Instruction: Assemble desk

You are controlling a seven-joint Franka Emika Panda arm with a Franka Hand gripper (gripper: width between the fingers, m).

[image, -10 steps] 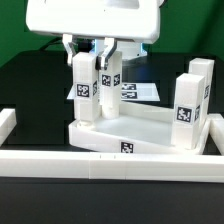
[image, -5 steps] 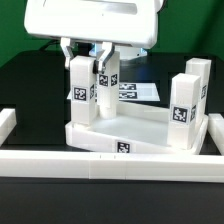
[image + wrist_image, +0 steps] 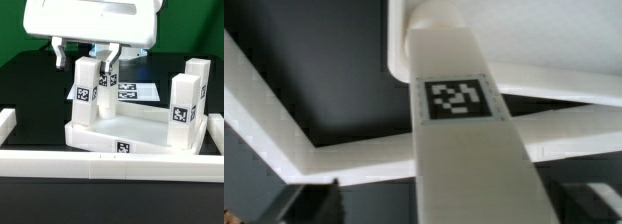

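Black tabletop background: the two-finger gripper has spread open, releasing the white rectangular plastic leg block now standing in the white rimmed tabletop's corner, apparently seated.

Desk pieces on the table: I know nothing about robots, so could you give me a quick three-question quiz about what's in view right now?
1. True or false: the jaws are clamped shut on the leg nearest the exterior view's left.
2. How many legs stand upright on the tabletop? A) two B) three C) four
3. Fill in: each leg's side carries a black-and-white square ____.

Key: 1 false, the jaws stand open, clear of the leg; 2 C; 3 tag.
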